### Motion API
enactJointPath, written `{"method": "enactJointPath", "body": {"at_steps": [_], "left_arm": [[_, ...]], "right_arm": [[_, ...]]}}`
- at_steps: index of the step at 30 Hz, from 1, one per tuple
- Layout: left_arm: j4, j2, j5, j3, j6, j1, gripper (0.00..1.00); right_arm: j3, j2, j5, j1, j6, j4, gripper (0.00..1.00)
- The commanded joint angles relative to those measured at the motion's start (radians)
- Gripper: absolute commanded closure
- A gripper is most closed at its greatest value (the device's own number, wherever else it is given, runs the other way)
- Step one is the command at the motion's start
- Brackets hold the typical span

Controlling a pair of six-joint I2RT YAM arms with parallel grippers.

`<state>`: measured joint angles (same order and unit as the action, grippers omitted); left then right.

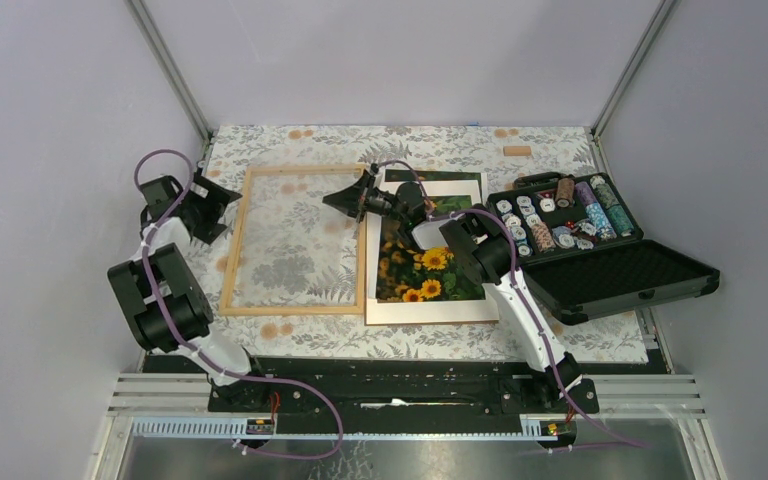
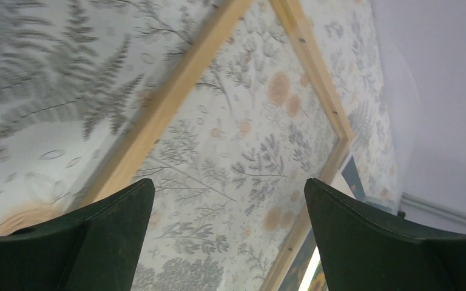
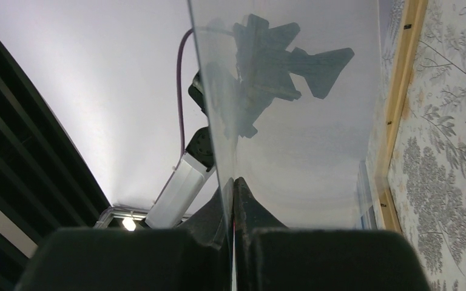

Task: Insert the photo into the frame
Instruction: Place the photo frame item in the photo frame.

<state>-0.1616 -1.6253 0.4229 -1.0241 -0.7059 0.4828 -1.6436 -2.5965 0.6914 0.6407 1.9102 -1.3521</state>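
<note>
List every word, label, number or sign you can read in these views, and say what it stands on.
No text is readable in any view.
The poker chips in the black case: printed marks, too small to read.
The photo, the frame, the tablecloth: pictures and pattern only, no lettering.
The clear sheet pinched in the right hand: blank.

**Pane pinched at bottom centre**

The right gripper (image 3: 233,203) has its jaws closed on the lower edge of a clear pane (image 3: 303,151) that rises through the middle. At the right edge are the frame's (image 3: 400,91) wooden rail and a floral tablecloth (image 3: 449,157).
</note>
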Motion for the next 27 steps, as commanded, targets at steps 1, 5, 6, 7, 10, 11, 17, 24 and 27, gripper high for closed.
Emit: {"method": "enactJointPath", "body": {"at_steps": [1,5,6,7,10,11,17,24,27], "left_arm": [[0.115,-0.071,0.159,-0.047,0.01,-0.038,0.01],[0.142,-0.18,0.205,-0.122,-0.032,-0.064,0.01],[0.146,-0.211,0.206,-0.142,-0.046,-0.069,0.01],[0.149,-0.238,0.2,-0.166,-0.056,-0.073,0.01],[0.146,-0.311,0.155,-0.235,-0.054,-0.094,0.01],[0.139,-0.328,0.147,-0.254,-0.048,-0.099,0.01],[0.158,-0.413,0.189,-0.295,-0.01,-0.144,0.01],[0.14,-0.485,0.172,-0.331,0.023,-0.161,0.01],[0.138,-0.499,0.183,-0.338,0.028,-0.164,0.01]], "right_arm": [[0.03,0.05,0.016,-0.015,-0.058,-0.033,1.0],[0.036,0.039,0.04,-0.033,-0.074,-0.032,1.0],[0.037,0.035,0.045,-0.036,-0.072,-0.036,1.0],[0.036,0.028,0.049,-0.041,-0.07,-0.039,1.0],[0.041,0.017,0.062,-0.05,-0.065,-0.057,1.0],[0.041,0.013,0.066,-0.051,-0.064,-0.061,1.0],[0.047,-0.007,0.087,-0.057,-0.069,-0.08,1.0],[0.087,-0.01,0.106,-0.065,-0.085,-0.1,1.0],[0.106,-0.008,0.112,-0.068,-0.097,-0.101,1.0]]}}
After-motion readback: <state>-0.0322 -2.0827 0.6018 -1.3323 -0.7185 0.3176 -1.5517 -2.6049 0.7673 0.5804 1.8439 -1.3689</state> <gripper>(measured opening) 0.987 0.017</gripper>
